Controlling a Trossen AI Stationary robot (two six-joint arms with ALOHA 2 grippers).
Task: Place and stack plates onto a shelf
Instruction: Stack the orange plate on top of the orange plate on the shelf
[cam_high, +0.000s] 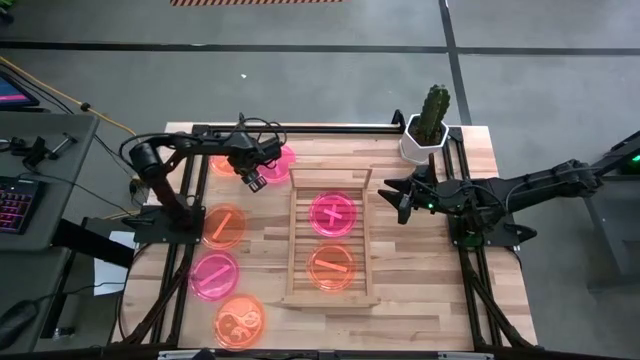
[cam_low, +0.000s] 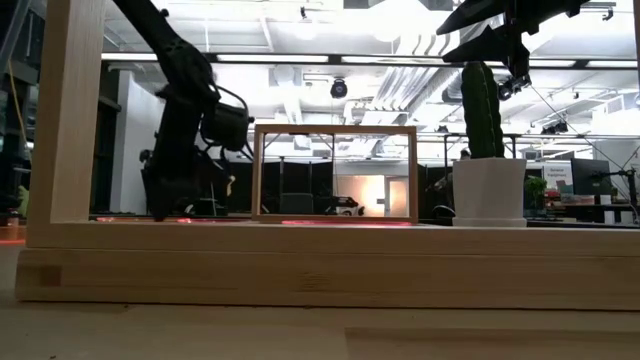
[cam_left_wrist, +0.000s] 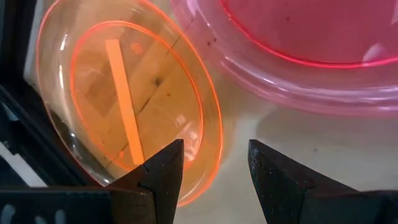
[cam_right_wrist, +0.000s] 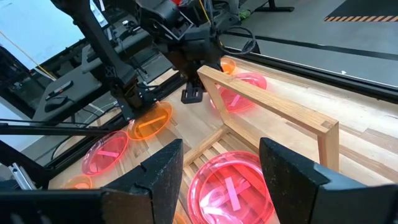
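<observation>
The light-wood shelf (cam_high: 296, 240) lies mid-table and carries a pink plate (cam_high: 333, 212) and an orange plate (cam_high: 331, 267), each flat on the slats. Near the table's far left lie an orange plate (cam_left_wrist: 124, 99) with a bar mark and a pink plate (cam_left_wrist: 298, 43), both flat on the table. My left gripper (cam_left_wrist: 214, 165) is open and low, with the orange plate's rim (cam_left_wrist: 214, 146) between its fingers. My right gripper (cam_high: 402, 200) hangs open to the right of the shelf, raised; in its wrist view, the right gripper (cam_right_wrist: 217, 168) looks onto the shelf's pink plate (cam_right_wrist: 233, 190). My left gripper stands with one finger (cam_left_wrist: 168, 165) over the orange plate's inside and the other finger (cam_left_wrist: 273, 171) outside the plate's rim, coming from above. I cannot tell whether either finger touches the plate, which lies flat on the table.
Three more plates lie along the table's left side: orange (cam_high: 224, 227), pink (cam_high: 214, 276) and orange (cam_high: 238, 322). A potted cactus (cam_high: 432, 120) stands at the far right corner. The shelf's raised rail (cam_right_wrist: 267, 99) is at its far end. Bare wood shows right of the shelf.
</observation>
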